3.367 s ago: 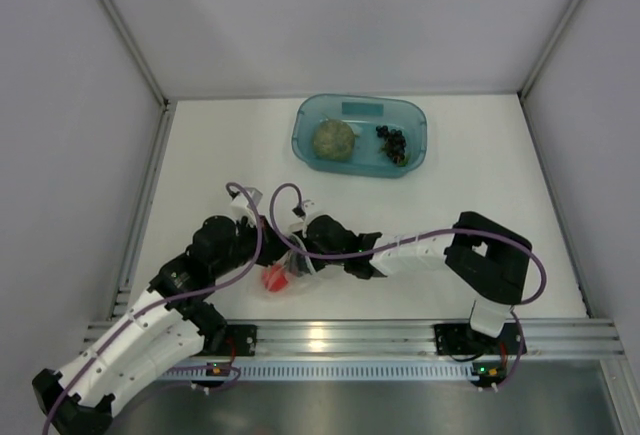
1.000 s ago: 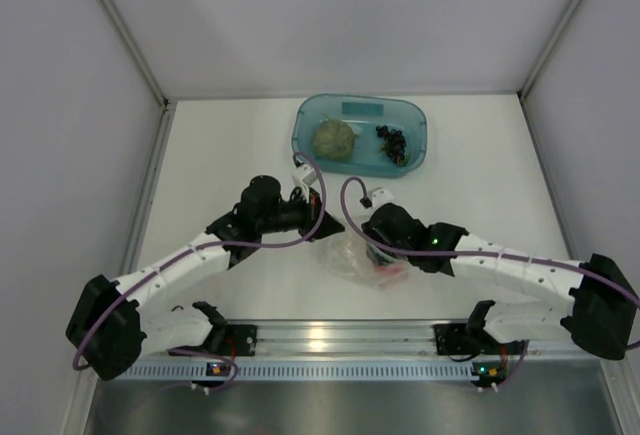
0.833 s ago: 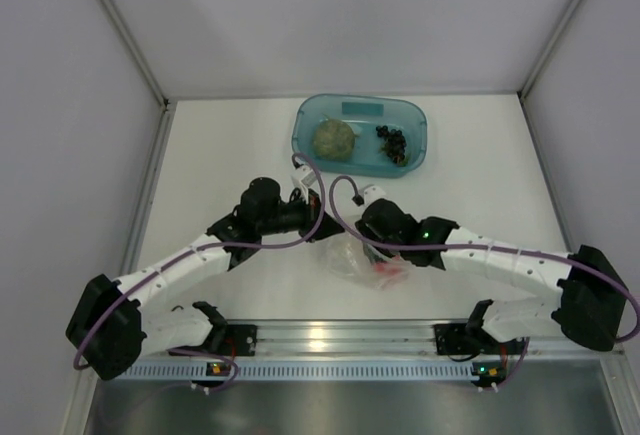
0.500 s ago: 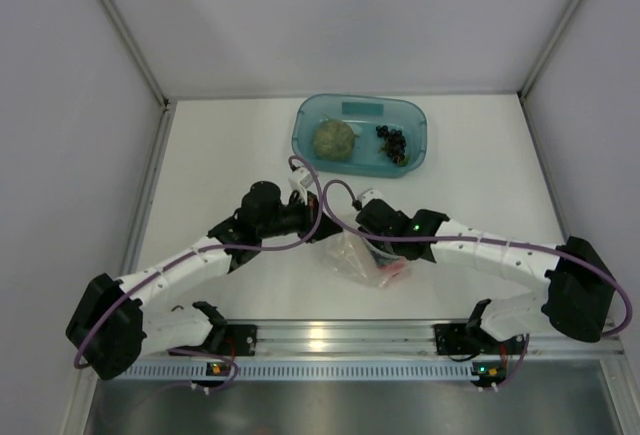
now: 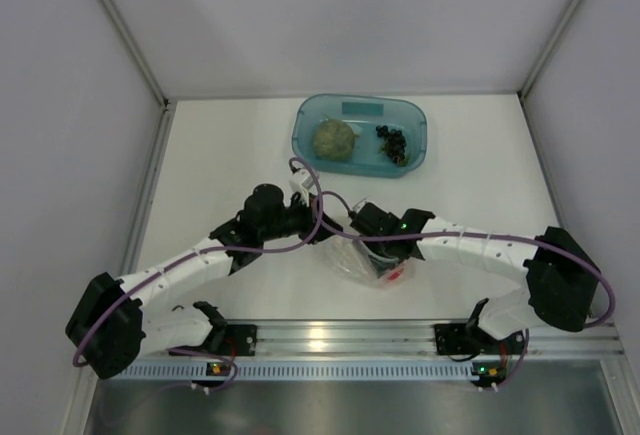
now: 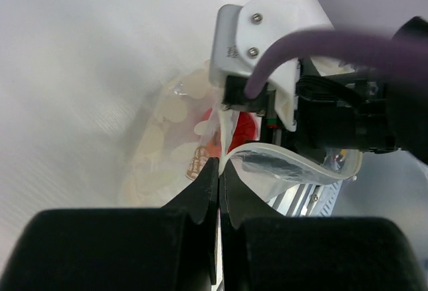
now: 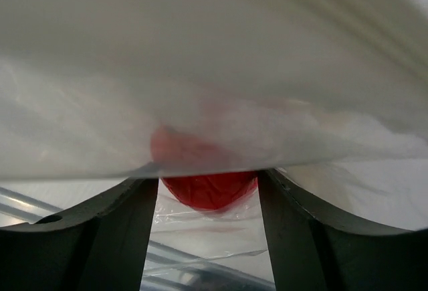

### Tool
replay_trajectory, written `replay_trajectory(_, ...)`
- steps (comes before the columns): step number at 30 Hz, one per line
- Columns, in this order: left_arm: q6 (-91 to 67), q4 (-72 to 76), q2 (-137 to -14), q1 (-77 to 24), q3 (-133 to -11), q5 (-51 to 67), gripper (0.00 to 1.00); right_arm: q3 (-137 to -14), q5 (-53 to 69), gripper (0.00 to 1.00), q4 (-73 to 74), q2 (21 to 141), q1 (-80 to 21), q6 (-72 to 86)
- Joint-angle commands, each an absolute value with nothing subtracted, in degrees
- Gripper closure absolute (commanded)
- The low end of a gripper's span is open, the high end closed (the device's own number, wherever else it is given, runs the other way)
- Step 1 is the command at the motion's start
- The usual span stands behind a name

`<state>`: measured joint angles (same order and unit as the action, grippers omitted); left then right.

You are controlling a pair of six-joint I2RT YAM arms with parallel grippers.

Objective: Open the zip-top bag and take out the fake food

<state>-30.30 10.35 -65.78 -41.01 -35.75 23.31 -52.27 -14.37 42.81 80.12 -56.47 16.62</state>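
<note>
the left fingers (image 6: 197,194) are pinched shut on the rim of the zip-top bag (image 5: 358,255); the right fingers (image 7: 107,237) are spread, nothing gripped, the red fruit (image 7: 207,187) seen between them; the rim should be held taut while the fruit is reached; the bag lies on the desk (image 5: 220,145).

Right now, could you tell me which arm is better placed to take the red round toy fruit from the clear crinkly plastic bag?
Right: the right gripper is open with the fruit framed between its jaws, while the left gripper is shut, pinching the bag's edge.
</note>
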Motion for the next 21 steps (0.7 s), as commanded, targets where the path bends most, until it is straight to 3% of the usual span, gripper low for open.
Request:
replay_trajectory(1,-29.3,13.9,-65.3,-41.6,-35.4,22.5,1.0,-54.0,-15.3,0.38,45.3,83.1,-57.0,15.6)
replay_trajectory(18,-28.8,13.8,-65.0,-41.9,-34.9,22.4,1.0,-53.3,-12.9,0.34,40.0,87.7,-57.1,15.6)
replay_trajectory(21,-28.7,13.9,-64.7,-41.9,-34.7,22.4,1.0,-53.5,-13.2,0.45,39.8,87.5,-57.2,15.8)
